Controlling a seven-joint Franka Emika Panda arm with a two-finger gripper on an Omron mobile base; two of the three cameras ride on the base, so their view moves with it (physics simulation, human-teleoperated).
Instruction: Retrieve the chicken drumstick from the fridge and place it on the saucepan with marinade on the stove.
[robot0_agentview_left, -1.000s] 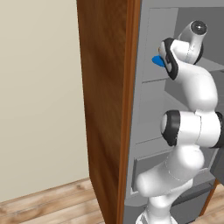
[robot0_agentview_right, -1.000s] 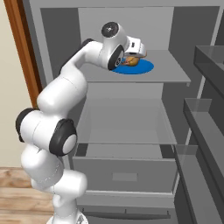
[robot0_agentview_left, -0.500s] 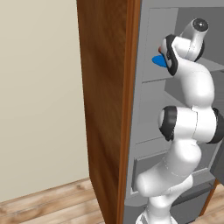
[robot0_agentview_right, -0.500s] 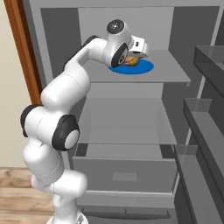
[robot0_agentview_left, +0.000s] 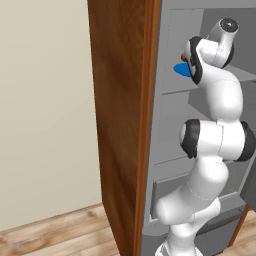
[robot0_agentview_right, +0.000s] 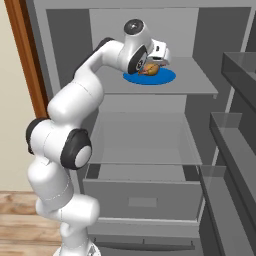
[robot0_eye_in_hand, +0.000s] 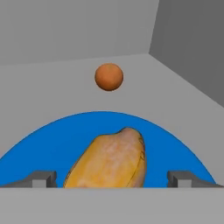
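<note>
Fridge (robot0_agentview_right: 210, 165) stands open, brown wooden side panel (robot0_agentview_left: 122, 125) at left. On the upper shelf (robot0_agentview_right: 195, 82), near its middle, a blue plate (robot0_agentview_right: 165, 77) carries the chicken drumstick (robot0_eye_in_hand: 109, 162): orange-brown, glossy, tapered. Gripper (robot0_eye_in_hand: 111, 178) is over it, jaws spread wide, one fingertip (robot0_eye_in_hand: 41, 178) either side, gripping nothing. A small orange ball (robot0_eye_in_hand: 109, 77) lies near the shelf's back edge.

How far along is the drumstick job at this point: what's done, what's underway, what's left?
Done: the fridge stands open and the arm has reached onto its upper shelf. Underway: the open gripper straddles the chicken drumstick, which lies on a blue plate, not yet gripped; a small orange ball sits behind the plate. Left: closing on the drumstick, lifting it out and carrying it to the saucepan on the stove.
</note>
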